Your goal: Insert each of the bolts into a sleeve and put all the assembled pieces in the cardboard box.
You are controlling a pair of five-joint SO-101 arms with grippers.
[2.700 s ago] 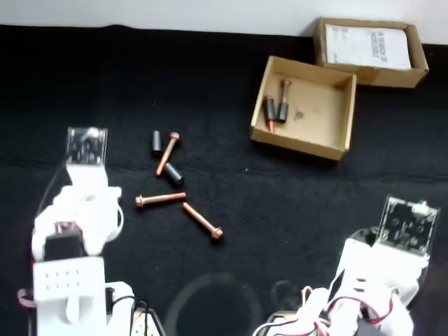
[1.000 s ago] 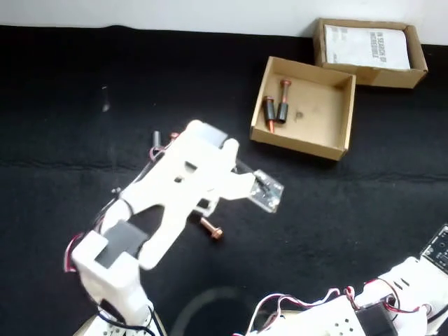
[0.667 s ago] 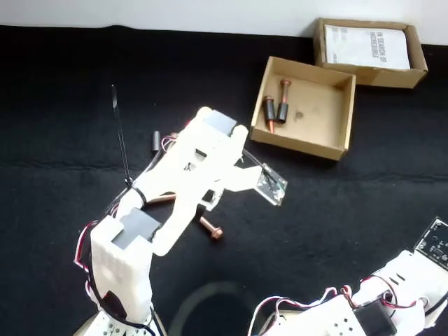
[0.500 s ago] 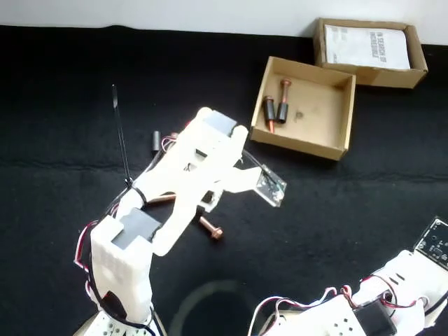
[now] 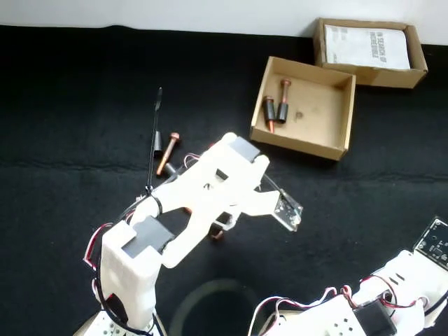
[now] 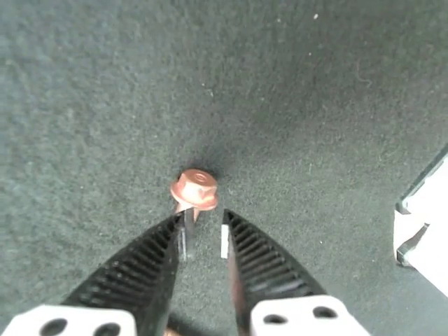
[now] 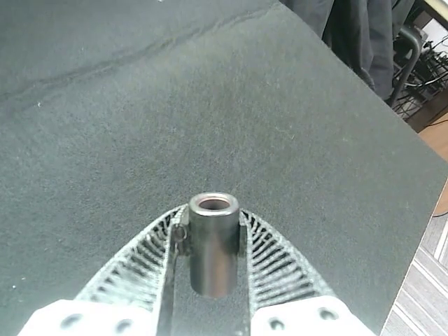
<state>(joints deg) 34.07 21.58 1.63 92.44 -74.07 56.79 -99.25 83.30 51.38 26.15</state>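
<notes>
Over the black table (image 5: 70,84) I have the left arm (image 5: 203,189) stretched across the middle, while the right arm (image 5: 392,294) sits folded at the near right edge, well apart from the loose parts. The cardboard box (image 5: 329,115) lies beyond the left arm, with two assembled pieces (image 5: 276,108) lying inside it. The left pincer (image 6: 203,227) is spread only narrowly and is over a copper bolt (image 6: 194,190) lying flat on the table. The bolt's long axis runs in line with the pincer's reach, its flanged head pointing out just past the fingertips and its shank running back beneath the left-hand finger. I judge that a plain squeeze would not catch the shank. The right pincer (image 7: 212,213) is pinching a dark sleeve (image 7: 213,245), with its axis along the fingers and its open bore pointing outward.
</notes>
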